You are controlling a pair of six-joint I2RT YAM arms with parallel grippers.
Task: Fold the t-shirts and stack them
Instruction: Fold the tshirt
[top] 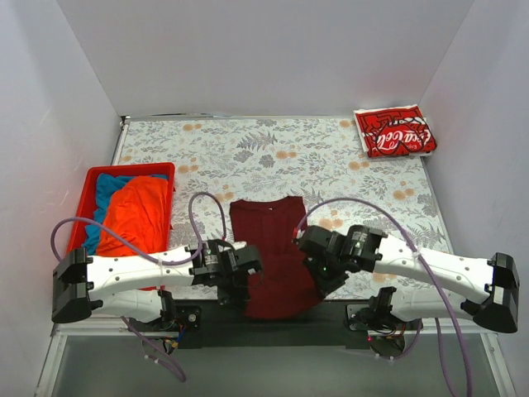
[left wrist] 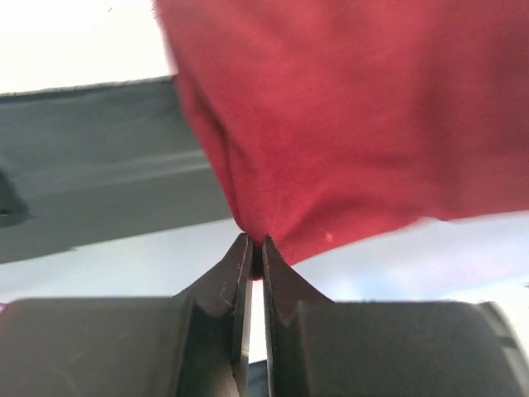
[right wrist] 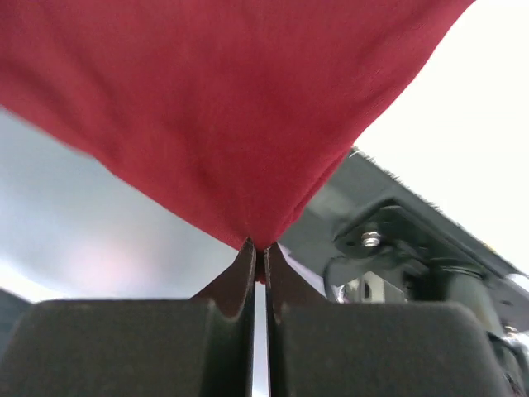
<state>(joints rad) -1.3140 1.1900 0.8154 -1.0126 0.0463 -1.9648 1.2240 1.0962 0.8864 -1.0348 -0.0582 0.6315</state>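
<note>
**Maroon cloth, pinched twice**

Left gripper [left wrist: 254,245]: fingers pressed together on a tuck of the maroon t-shirt [left wrist: 355,116]. Right gripper [right wrist: 258,250]: likewise nipping a cloth tip. We judge either thin bite could slip under a pull, skewing the fold. Wrist views show the pinches; only the top view places the shirt at the near edge of the table [top: 273,149], the folded Coca-Cola shirt [top: 395,132] far right

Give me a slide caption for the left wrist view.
Left arm's jaws shut on a gathered fold of the maroon t-shirt.
</note>
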